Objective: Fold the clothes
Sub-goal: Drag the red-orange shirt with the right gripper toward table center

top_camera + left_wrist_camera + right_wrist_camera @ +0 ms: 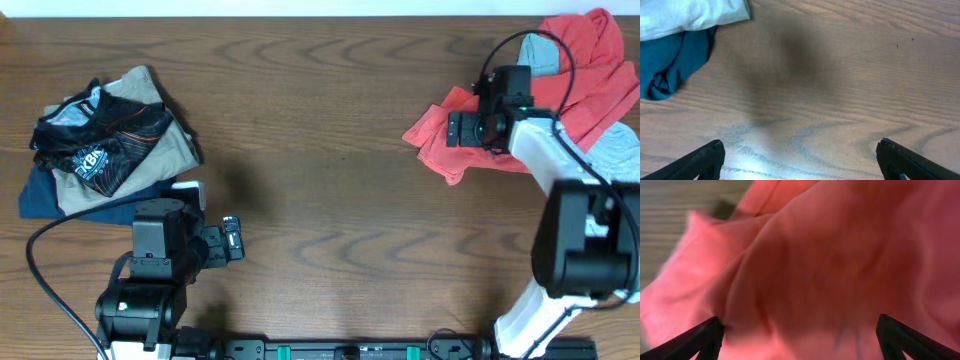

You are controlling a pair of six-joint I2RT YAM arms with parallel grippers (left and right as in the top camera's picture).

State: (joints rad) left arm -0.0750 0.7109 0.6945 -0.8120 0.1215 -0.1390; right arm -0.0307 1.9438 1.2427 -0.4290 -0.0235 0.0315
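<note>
The left pincer (232, 240) hangs well above the bare table (330, 200), released. In its wrist view both fingers (705, 160) stand wide apart with only wood grain between them. Ahead of it and off to its left lies the pile (100, 140). The pile's nearest edge shows from the wrist as a blue garment (670, 65) with a white cloth (690, 15) just beyond it, both well apart from the fingertips. From overhead the pile has a black printed top (95, 140) uppermost, a tan piece (150, 100) on its far side and the blue one lowest.

The right pincer (450, 130) is further out across the table and points toward the table's middle. It too is released: its fingers (707, 337) are spread wide and grip nothing. The red shirt (840, 255) lies crumpled straight beneath and ahead of it, filling almost the whole wrist view. Only a strip of table shows past the cloth's edge on the pincer's left. Overhead, one flap of the shirt sits under the jaws. The rest runs behind the pincer toward the far right corner. A grey shirt (541, 52) peeks out there, partly under the red one.
</note>
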